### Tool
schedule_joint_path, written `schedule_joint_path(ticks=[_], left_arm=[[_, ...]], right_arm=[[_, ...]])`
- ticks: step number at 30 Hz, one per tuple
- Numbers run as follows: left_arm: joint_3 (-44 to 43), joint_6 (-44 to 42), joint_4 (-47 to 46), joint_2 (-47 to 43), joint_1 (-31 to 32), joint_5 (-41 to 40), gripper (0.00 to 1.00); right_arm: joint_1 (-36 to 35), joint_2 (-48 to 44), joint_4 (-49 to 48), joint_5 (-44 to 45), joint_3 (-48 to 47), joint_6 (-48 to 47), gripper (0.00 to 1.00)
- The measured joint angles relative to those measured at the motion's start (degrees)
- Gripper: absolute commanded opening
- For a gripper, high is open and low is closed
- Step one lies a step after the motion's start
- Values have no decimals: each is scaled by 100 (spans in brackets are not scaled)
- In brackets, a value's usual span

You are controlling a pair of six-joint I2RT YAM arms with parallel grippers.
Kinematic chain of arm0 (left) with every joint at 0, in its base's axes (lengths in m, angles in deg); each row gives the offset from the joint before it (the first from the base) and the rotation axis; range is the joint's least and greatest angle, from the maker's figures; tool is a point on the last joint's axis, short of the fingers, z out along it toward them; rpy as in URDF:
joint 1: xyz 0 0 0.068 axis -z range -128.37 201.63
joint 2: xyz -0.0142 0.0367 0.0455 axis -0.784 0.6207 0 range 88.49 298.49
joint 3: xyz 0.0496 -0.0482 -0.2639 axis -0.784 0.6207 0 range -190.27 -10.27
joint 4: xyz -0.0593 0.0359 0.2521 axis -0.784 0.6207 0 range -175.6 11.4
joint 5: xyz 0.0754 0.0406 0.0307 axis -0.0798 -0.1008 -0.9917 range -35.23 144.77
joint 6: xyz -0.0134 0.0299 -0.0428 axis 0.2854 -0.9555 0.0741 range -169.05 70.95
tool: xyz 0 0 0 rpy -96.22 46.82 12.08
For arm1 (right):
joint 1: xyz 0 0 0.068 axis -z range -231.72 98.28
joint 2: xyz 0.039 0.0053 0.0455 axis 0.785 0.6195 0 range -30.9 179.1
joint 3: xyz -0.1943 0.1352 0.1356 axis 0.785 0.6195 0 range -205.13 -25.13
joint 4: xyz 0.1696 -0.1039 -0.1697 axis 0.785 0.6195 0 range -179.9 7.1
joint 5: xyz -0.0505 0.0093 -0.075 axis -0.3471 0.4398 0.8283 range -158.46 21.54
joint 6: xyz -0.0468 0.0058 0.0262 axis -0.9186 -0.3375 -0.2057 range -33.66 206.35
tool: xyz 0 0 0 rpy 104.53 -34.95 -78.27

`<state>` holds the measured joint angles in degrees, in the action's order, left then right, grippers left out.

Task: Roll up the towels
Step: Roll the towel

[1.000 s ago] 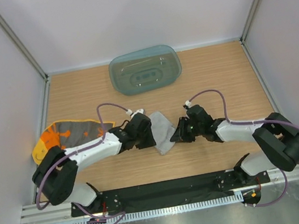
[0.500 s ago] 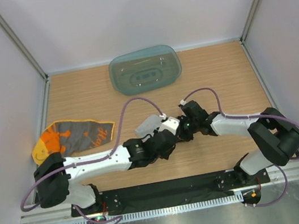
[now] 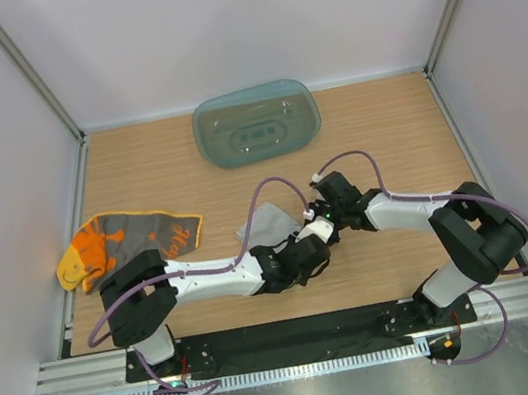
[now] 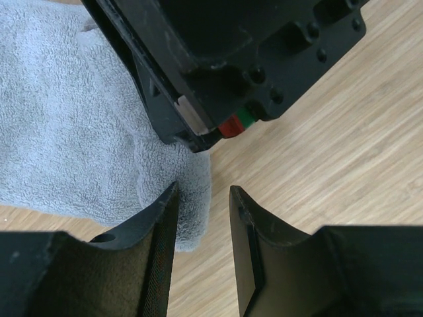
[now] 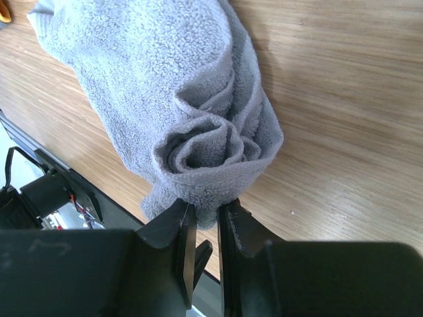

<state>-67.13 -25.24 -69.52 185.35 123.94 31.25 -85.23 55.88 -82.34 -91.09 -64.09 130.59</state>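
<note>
The grey towel (image 3: 267, 225) lies partly rolled on the wood at the middle. In the right wrist view its rolled end (image 5: 198, 148) shows as a loose spiral. My right gripper (image 3: 317, 221) is shut on the lower edge of that roll (image 5: 201, 212). My left gripper (image 3: 311, 247) is open just beside it, low over the table (image 4: 201, 198). The grey towel's corner (image 4: 188, 198) lies against its left finger (image 4: 155, 231), with bare wood between the jaws. The yellow-orange towel (image 3: 125, 243) lies flat at the far left, apart from both grippers.
A translucent teal tray (image 3: 257, 123) stands at the back middle. The left arm (image 3: 206, 276) stretches across the near part of the table. The right gripper's black body (image 4: 231, 59) hangs close above the left gripper. White walls close in left, right and back.
My left arm swung slightly right and toward the near edge, from the towel's left side to beneath the right gripper. The right gripper stayed almost in place, and the grey towel went from crumpled to rolled.
</note>
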Motion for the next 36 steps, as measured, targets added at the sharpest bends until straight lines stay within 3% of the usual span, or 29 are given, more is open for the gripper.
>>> schedule_joint_path(ticks=[4, 5, 8, 13, 20, 36], left_arm=[[44, 26, -98, 68, 0, -144, 43], [68, 37, -116, 68, 0, -186, 52], [114, 83, -190, 68, 4, -260, 60], [208, 48, -197, -70, 4, -352, 67], [286, -37, -129, -199, 0, -463, 61], [138, -155, 160, -468, 387, -835, 60]], right_arm=[[35, 129, 68, -68, -111, -66, 1], [48, 144, 74, -76, -127, -74, 1], [79, 192, 74, -109, -166, -90, 1], [116, 326, 72, -175, -243, -107, 1], [140, 417, 79, -238, -308, -114, 1], [142, 562, 66, -328, -389, -133, 1]])
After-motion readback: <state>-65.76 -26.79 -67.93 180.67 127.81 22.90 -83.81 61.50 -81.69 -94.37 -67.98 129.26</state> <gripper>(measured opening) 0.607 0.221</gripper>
